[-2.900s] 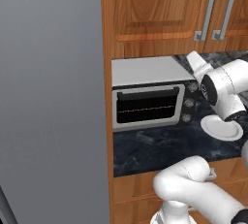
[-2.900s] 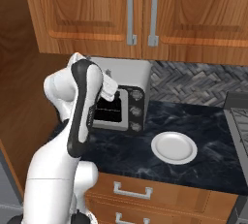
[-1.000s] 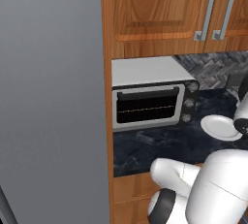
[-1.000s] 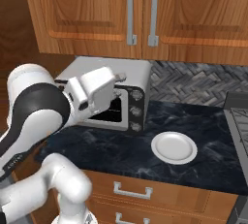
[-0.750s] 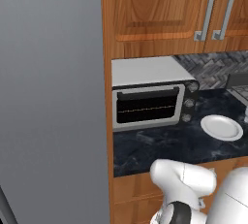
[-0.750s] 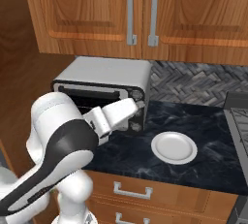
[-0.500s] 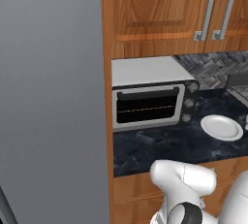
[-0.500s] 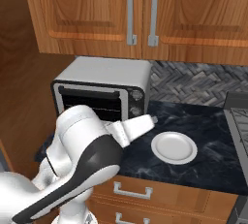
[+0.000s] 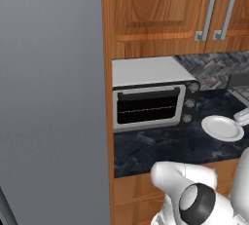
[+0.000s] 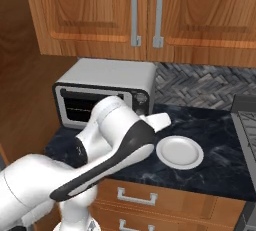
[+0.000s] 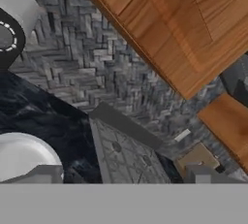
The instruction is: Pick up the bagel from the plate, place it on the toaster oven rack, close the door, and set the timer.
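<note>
The toaster oven (image 9: 151, 103) stands on the dark counter with its door (image 9: 148, 107) shut. Behind the glass the rack (image 9: 146, 111) shows as a thin wire line, and three knobs (image 9: 188, 103) run down its right side. To the oven's right lies the white plate (image 9: 222, 127) (image 10: 180, 151) with a bare top; the bagel is out of view. My arm (image 10: 120, 140) crosses the oven's front and its hand ends just left of the plate. My gripper (image 11: 123, 173) is open and holds nothing, with the plate (image 11: 22, 155) at lower left.
A stove top (image 11: 126, 155) (image 10: 247, 120) lies right of the plate. Wooden wall cabinets (image 10: 145, 10) hang above the oven, before a herringbone backsplash (image 10: 200, 87). A tall grey panel (image 9: 48, 97) bounds the counter on the left. Drawers (image 10: 140, 195) sit below the counter edge.
My arm has swung from in front of the oven down and to the right, bringing the hand beside the plate. The gripper stayed open and the oven door stayed shut.
</note>
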